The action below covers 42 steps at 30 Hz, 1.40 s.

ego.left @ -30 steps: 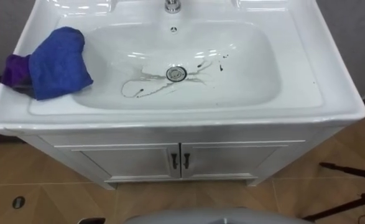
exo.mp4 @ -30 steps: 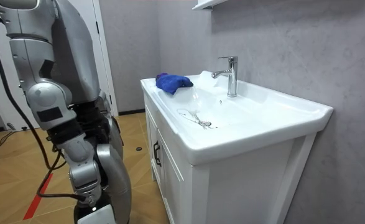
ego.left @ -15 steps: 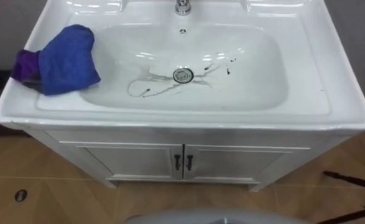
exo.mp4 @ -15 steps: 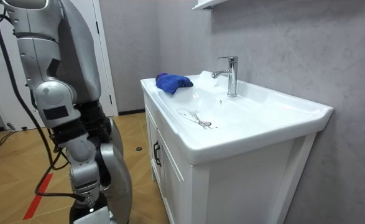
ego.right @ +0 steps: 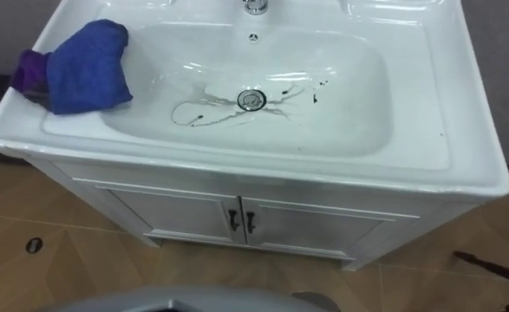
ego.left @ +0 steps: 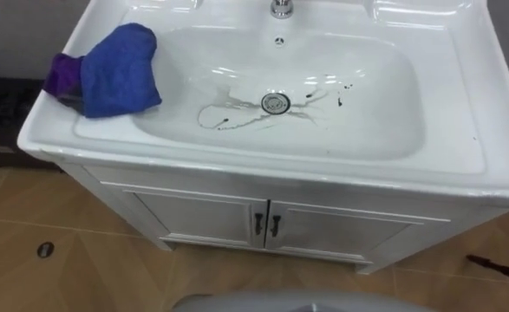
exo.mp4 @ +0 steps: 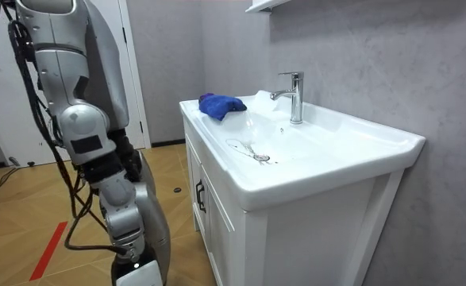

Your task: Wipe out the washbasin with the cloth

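Note:
The white basin (ego.left: 367,130) tops a vanity straight in front of me. Thin dark streaks (ego.left: 228,116) spread around its metal drain (ego.left: 274,103), with small dark spots (ego.left: 342,98) to the right. A crumpled blue cloth (ego.left: 115,69) lies on the basin's left rim, partly over the bowl's edge. A purple cloth (ego.left: 61,74) sticks out from under it. The room view has the blue cloth (exo.mp4: 220,104) at the far end of the basin. There my right arm hangs by my side and its hand (exo.mp4: 134,256) is low, near the bottom edge.
A chrome tap (exo.mp4: 294,94) stands at the basin's back middle. Below are two white cabinet doors with dark handles (ego.left: 266,224). The floor is wood, with a small round dark fitting (ego.left: 45,250) at the left. A wall shelf (exo.mp4: 264,5) hangs above the tap.
The eye view has shifted, so the basin now sits further right. In the room view I have moved a little closer to the vanity. The cloths lie unchanged.

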Tool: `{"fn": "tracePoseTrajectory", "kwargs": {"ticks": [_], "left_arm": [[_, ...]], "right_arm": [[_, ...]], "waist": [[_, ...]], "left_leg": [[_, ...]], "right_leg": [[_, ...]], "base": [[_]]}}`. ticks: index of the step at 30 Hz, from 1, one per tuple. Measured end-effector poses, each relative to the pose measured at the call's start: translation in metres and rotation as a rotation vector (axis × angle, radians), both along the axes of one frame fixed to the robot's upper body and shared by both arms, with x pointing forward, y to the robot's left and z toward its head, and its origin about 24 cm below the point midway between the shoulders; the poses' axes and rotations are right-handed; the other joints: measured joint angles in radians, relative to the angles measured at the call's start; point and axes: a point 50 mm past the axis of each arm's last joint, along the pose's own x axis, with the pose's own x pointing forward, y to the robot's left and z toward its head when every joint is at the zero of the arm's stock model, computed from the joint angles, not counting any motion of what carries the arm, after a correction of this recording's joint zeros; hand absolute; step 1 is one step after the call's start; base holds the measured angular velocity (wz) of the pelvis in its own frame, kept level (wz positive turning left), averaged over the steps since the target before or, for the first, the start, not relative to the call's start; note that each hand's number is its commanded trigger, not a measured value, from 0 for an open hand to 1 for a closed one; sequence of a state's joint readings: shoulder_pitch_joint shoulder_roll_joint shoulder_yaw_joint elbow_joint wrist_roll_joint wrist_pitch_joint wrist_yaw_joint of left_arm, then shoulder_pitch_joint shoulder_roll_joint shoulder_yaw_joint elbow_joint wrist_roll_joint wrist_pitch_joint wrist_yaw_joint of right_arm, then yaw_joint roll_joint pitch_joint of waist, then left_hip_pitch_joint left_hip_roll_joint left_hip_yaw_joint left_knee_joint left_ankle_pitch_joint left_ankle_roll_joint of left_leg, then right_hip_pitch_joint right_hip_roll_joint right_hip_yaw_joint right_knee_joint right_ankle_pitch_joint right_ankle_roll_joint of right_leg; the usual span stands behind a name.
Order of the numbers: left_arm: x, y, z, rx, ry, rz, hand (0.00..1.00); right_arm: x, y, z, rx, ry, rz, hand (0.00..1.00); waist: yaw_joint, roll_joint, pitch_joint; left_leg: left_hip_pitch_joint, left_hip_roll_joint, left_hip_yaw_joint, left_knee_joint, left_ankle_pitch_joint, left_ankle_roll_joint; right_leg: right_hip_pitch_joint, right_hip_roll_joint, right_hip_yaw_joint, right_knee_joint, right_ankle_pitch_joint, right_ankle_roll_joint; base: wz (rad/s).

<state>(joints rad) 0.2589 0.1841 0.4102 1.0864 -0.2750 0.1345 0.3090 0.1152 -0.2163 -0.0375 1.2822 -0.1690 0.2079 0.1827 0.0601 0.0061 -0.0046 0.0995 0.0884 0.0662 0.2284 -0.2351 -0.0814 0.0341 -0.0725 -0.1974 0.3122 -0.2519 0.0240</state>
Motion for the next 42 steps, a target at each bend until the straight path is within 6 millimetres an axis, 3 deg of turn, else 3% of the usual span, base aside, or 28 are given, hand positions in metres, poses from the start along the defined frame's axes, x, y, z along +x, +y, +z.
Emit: {"fn": "tracePoseTrajectory", "kwargs": {"ticks": [10,14,19,25,26,30,34,37,41,42], "left_arm": [[0.027,0.052,0.047,0.499,-0.129,0.195,0.00],[0.044,0.074,0.077,0.707,-0.232,0.254,0.00],[0.069,0.097,0.125,0.929,-0.409,0.324,0.00],[0.086,0.104,0.167,1.075,-0.602,0.381,0.00],[0.091,0.104,0.177,1.100,-0.646,0.398,0.00],[0.108,0.099,0.211,1.199,-0.791,0.362,0.00],[0.115,0.095,0.222,1.254,-0.829,0.323,0.00],[0.121,0.092,0.233,1.295,-0.869,0.298,0.00],[0.126,0.088,0.244,1.342,-0.906,0.257,0.00],[0.128,0.087,0.245,1.351,-0.912,0.240,0.00]], "right_arm": [[0.001,-0.017,0.006,-0.067,-0.105,-0.067,0.00],[0.004,-0.023,0.008,-0.082,-0.138,-0.069,0.00],[0.010,-0.033,0.013,-0.107,-0.171,-0.036,0.00],[0.018,-0.031,0.013,-0.092,-0.205,-0.022,0.00],[0.018,-0.031,0.014,-0.091,-0.208,-0.020,0.00],[0.021,-0.031,0.014,-0.083,-0.214,-0.012,0.00],[0.016,-0.030,0.013,-0.073,-0.197,-0.001,0.00],[0.008,-0.030,0.013,-0.074,-0.177,-0.013,0.00],[0.003,-0.029,0.012,-0.069,-0.161,-0.037,0.00],[0.002,-0.028,0.011,-0.067,-0.155,-0.030,0.00]], "waist": [[0.053,0.022,-0.0068],[0.071,0.034,-0.0136],[0.084,0.045,-0.0126],[0.090,0.044,-0.0115],[0.090,0.047,-0.0148],[0.088,0.041,-0.0137],[0.073,0.043,-0.0110],[0.071,0.037,0.0030],[0.052,0.035,0.0085],[0.052,0.038,0.0064]], "left_leg": [[-0.009,-0.017,-0.035,-0.001,0.003,0.005],[-0.014,-0.017,-0.043,-0.002,0.005,0.007],[-0.014,-0.027,-0.049,-0.007,0.007,0.010],[-0.020,-0.033,-0.052,-0.007,0.008,0.013],[-0.019,-0.033,-0.053,-0.006,0.008,0.013],[-0.017,-0.034,-0.062,-0.007,0.008,0.013],[-0.015,-0.033,-0.064,-0.006,0.008,0.013],[0.000,-0.033,-0.057,-0.008,0.008,0.013],[0.000,-0.033,-0.053,-0.008,0.008,0.013],[0.002,-0.033,-0.049,-0.006,0.008,0.013]], "right_leg": [[0.003,-0.019,-0.031,0.009,-0.007,0.007],[0.001,-0.019,-0.037,0.008,-0.007,0.007],[-0.006,-0.028,-0.035,0.017,-0.015,0.011],[-0.014,-0.033,-0.033,0.017,-0.015,0.014],[-0.015,-0.032,-0.028,0.016,-0.015,0.014],[-0.013,-0.031,-0.028,0.015,-0.015,0.014],[-0.011,-0.031,-0.028,0.015,-0.015,0.014],[0.003,-0.031,-0.023,0.013,-0.015,0.014],[0.002,-0.031,-0.020,0.013,-0.014,0.016],[0.002,-0.031,-0.016,0.014,-0.014,0.016]], "base": [[0.10],[0.06],[0.01],[-0.01],[-0.05],[-0.01],[0.00],[-0.04],[-0.02],[-0.08]]}}
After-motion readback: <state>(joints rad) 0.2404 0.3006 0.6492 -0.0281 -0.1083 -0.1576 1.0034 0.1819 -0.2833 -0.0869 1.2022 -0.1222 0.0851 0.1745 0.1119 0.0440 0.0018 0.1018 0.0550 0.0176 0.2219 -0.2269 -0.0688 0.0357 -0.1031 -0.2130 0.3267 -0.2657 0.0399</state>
